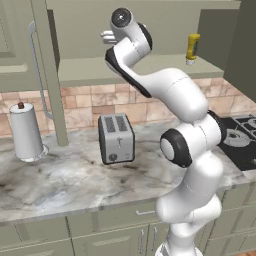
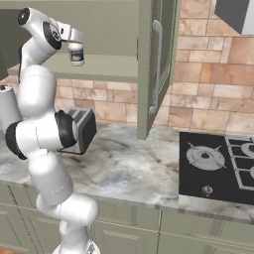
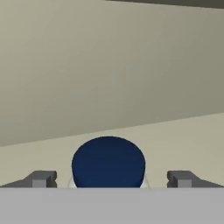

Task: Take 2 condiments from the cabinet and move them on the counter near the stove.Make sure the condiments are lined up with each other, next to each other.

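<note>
While both condiments sat in the cabinet, nothing had reached the counter.

Left base view: the arm reached up into the open cabinet (image 1: pixel 150 67), wrist near 12 o'clock of the picture. The yellow squeeze bottle (image 1: pixel 192 48) stood upright on the shelf at about 2 o'clock, well apart from the hand. The toaster (image 1: pixel 116 138) and the paper-towel roll (image 1: pixel 25 131) stood on the counter (image 1: pixel 65 180); a corner of the stove (image 1: pixel 245 137) showed at 3 o'clock.

Right base view: the gripper (image 2: pixel 75 43) hung at 10 o'clock, just over the white jar (image 2: pixel 76 54), which stood on the shelf board. The open cabinet door with its silver door handle (image 2: pixel 157 67) hung near the centre. Part of the stove lay at 4 o'clock, with bare counter to its left.

Hand view: the jar's dark blue lid sat at 6 o'clock between the two fingertips (image 3: pixel 41 178), which were spread wide, with a gap on each side.

View differences: the bottle appeared from the left, the jar from the right and the hand.

Progress: judged as the first grasp lining up; closing, lifting, placing and the second condiment all remained.
</note>
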{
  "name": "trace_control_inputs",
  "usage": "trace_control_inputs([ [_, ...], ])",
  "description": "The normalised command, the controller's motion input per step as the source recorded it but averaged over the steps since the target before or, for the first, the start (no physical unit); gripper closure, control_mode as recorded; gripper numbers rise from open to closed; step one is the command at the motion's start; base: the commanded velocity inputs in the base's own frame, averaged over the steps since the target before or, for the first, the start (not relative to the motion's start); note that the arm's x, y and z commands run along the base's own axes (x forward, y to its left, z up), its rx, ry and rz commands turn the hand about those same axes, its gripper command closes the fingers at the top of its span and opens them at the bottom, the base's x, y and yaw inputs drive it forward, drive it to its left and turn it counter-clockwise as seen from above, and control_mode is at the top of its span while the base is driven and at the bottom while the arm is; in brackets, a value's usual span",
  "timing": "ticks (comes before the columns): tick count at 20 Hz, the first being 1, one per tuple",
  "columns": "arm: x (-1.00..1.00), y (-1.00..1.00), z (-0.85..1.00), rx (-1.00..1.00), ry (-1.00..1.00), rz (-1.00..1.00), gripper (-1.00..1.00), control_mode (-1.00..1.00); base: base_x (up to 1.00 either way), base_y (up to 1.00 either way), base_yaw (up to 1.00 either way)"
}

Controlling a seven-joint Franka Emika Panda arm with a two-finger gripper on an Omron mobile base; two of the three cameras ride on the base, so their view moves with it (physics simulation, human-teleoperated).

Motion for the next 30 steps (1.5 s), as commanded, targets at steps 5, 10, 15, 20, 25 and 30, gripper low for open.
trace_control_inputs([
  [5,0.21,0.11,0.0,0.0,0.01,0.0,-1.0,-1.0,0.0,0.0,0.0],
  [10,0.19,0.01,-0.04,0.0,0.0,0.0,-1.0,-1.0,0.0,0.0,0.0],
  [15,0.1,-0.03,-0.19,0.0,0.0,-0.03,1.0,-1.0,0.0,0.0,0.0],
  [20,0.01,-0.02,-0.18,0.0,-0.02,-0.02,1.0,-1.0,0.0,0.0,0.0],
  [25,-0.32,-0.4,0.0,0.02,-0.15,0.0,1.0,-1.0,0.0,0.0,0.0],
  [30,-0.97,-0.85,0.0,0.05,-0.16,0.0,1.0,-1.0,0.0,0.0,0.0],
])
